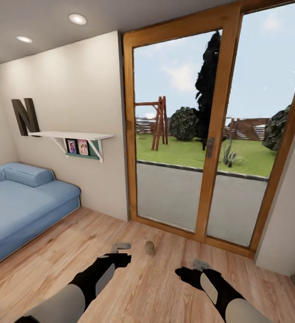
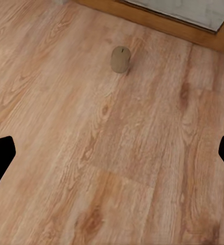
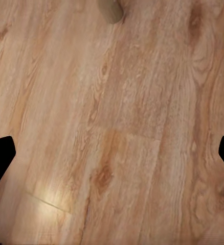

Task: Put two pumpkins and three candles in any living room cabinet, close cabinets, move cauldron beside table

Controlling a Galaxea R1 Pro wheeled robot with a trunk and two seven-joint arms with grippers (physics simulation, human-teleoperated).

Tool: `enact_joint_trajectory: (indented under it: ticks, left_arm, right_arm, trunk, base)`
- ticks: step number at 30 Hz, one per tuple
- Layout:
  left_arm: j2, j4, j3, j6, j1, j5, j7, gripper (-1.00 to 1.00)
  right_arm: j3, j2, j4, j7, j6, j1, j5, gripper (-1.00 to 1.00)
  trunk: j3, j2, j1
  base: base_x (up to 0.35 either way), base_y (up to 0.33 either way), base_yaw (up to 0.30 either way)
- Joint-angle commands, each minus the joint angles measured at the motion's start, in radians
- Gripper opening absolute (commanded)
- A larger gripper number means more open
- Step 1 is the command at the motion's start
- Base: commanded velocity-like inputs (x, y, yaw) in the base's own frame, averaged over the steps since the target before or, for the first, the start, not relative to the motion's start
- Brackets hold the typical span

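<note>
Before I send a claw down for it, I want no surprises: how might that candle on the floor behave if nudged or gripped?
The candle stands upright on smooth wood floor, short and stubby, so it probably resists tipping. If knocked over, its round side would likely roll. It looks rigid; the open left claw should find its curved, possibly slick sides harder to hold.

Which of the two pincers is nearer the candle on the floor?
The left pincer. The candle stands on the wooden floor well beyond and below its tips, before the glass door; the right pincer sits farther off.

beige candle point(image 1: 150, 247), blue sofa point(image 1: 21, 202), wood-grain floor point(image 1: 156, 287)
</note>
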Motion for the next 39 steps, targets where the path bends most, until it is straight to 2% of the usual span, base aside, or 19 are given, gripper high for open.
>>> enact_joint_trajectory:
  ticks: [1,10,26,33,39]
  left_arm:
    - [0.001,-0.002,-0.008,0.000,0.004,0.010,0.009,1.00]
    - [0.001,0.012,-0.009,-0.022,0.022,0.009,0.009,1.00]
    - [0.002,0.061,-0.009,-0.022,0.022,0.010,0.008,1.00]
    - [0.003,0.064,-0.009,-0.023,0.023,0.011,0.008,1.00]
    - [0.003,0.065,-0.009,-0.023,0.022,0.011,0.008,1.00]
  right_arm:
    - [-0.011,-0.005,-0.001,0.009,0.003,0.003,0.000,1.00]
    - [-0.022,-0.012,0.004,0.020,-0.039,0.009,0.000,1.00]
    - [-0.020,-0.009,0.006,0.020,-0.092,0.018,0.011,1.00]
    - [-0.019,-0.008,0.006,0.020,-0.094,0.020,0.011,1.00]
    - [-0.018,-0.008,0.007,0.020,-0.095,0.021,0.012,1.00]
  trunk:
    - [-0.001,-0.001,0.000]
    - [-0.001,-0.001,0.000]
    - [-0.001,-0.001,0.000]
    - [-0.001,-0.001,0.000]
    - [-0.001,-0.001,0.000]
  base:
    - [0.000,0.000,-0.294]
    - [0.074,0.000,-0.294]
    - [0.318,0.003,-0.286]
    - [0.279,0.171,-0.243]
    - [0.234,0.254,-0.061]
